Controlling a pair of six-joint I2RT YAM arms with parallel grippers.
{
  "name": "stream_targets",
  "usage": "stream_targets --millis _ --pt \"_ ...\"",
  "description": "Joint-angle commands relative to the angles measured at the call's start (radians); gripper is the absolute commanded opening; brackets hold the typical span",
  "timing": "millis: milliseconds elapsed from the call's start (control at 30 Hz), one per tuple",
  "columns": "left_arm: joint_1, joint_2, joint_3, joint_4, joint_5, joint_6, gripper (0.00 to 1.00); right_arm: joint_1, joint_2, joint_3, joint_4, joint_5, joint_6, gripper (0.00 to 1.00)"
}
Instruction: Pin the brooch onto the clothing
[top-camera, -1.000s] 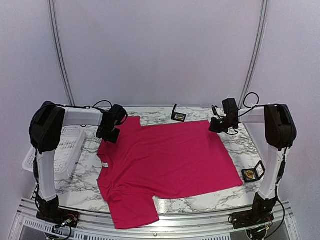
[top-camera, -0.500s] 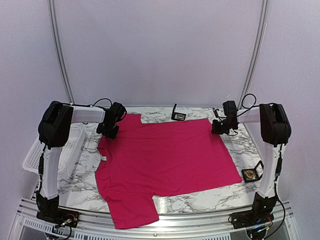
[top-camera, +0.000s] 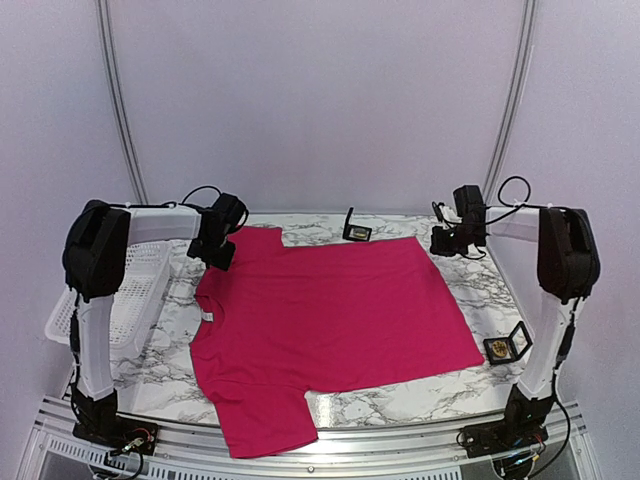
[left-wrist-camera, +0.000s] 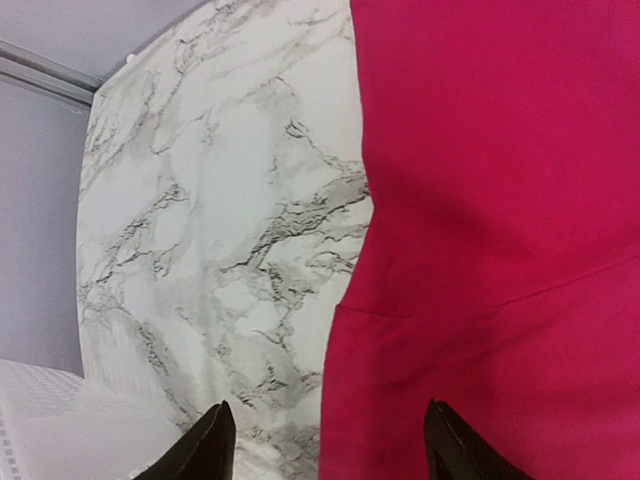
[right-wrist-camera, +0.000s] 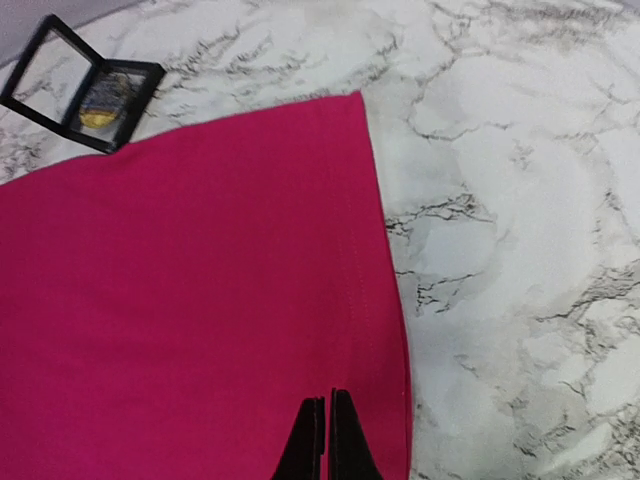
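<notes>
One T-shirt (top-camera: 330, 310); two open brooch cases (top-camera: 357, 232) (top-camera: 507, 346); one basket (top-camera: 130, 290).

A white marble-patterned table (top-camera: 470, 290) with grey veins sits before a plain pale lilac wall (top-camera: 320, 100) — two slim metal poles (top-camera: 118, 110) curve up it, under soft, even light.

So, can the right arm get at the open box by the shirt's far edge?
Probably yes. Only flat shirt lies between the right gripper and the box; its jaws are shut and would need opening first.
</notes>
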Motion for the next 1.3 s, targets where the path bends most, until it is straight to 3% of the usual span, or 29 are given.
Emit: stream_targets --millis 0,133,233,267,367,433,533,833,1133,1267 --pt "-0.024 -0.202 -0.065 0.016 0.043 0.009 0.67 0.03 -0.179 -0.032 -0.07 0.047 -0.006 0.0" --pt "-0.079 -0.33 -0.168 0.039 0.054 0.011 0.74 0.046 -0.265 -0.07 -0.174 0.11 0.009 0.08" --pt "-0.124 -0.424 -0.26 0.1 0.1 0.018 0.96 0.046 -0.326 -0.098 -0.211 0.148 0.006 0.28" --pt "-0.135 -0.456 -0.296 0.136 0.126 0.018 0.98 0.046 -0.34 -0.102 -0.211 0.147 -0.005 0.34" --pt "-0.151 -0.56 -0.403 0.248 0.243 0.007 0.99 0.056 -0.351 -0.081 -0.175 0.017 -0.068 0.61" --pt "-0.151 -0.627 -0.463 0.317 0.291 0.007 0.99 0.08 -0.318 -0.023 -0.129 -0.113 -0.115 0.7" --pt "-0.151 -0.671 -0.507 0.364 0.315 0.021 0.99 0.116 -0.221 0.081 -0.042 -0.167 -0.13 0.71" --pt "-0.153 -0.659 -0.524 0.366 0.335 0.034 0.99 0.158 0.194 0.45 0.141 -0.187 0.036 0.64" --pt "-0.153 -0.572 -0.481 0.352 0.325 0.062 0.99 0.193 0.532 0.813 0.136 -0.215 0.068 0.67" --pt "-0.153 -0.54 -0.461 0.34 0.318 0.066 0.99 0.197 0.629 0.899 0.126 -0.186 0.128 0.68"
